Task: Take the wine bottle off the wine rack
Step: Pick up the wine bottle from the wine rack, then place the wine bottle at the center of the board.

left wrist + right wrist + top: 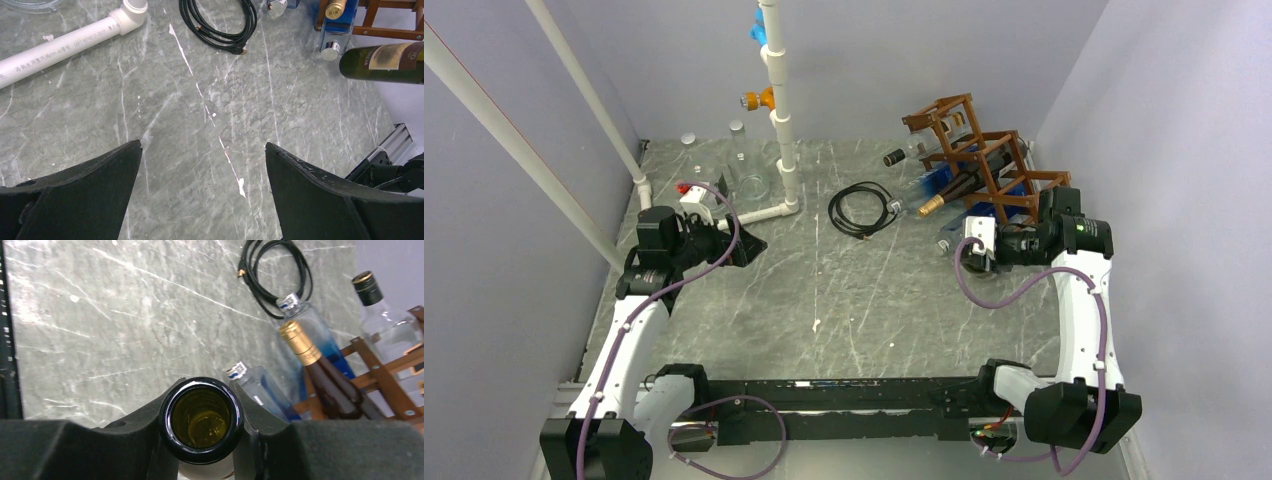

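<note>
Blue bottle [265,397] beside wine bottle [201,420] — cable [215,37] beyond.

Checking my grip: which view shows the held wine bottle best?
Right wrist: the wine bottle sits end-on, clamped in the right gripper. Left wrist catches only its green labelled body at the frame edge; top external doesn't show it clearly.

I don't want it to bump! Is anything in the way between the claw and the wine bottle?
Nothing visible stands between them. The right claw grips the wine bottle at its mouth. A clear blue bottle lies close beside it.
</note>
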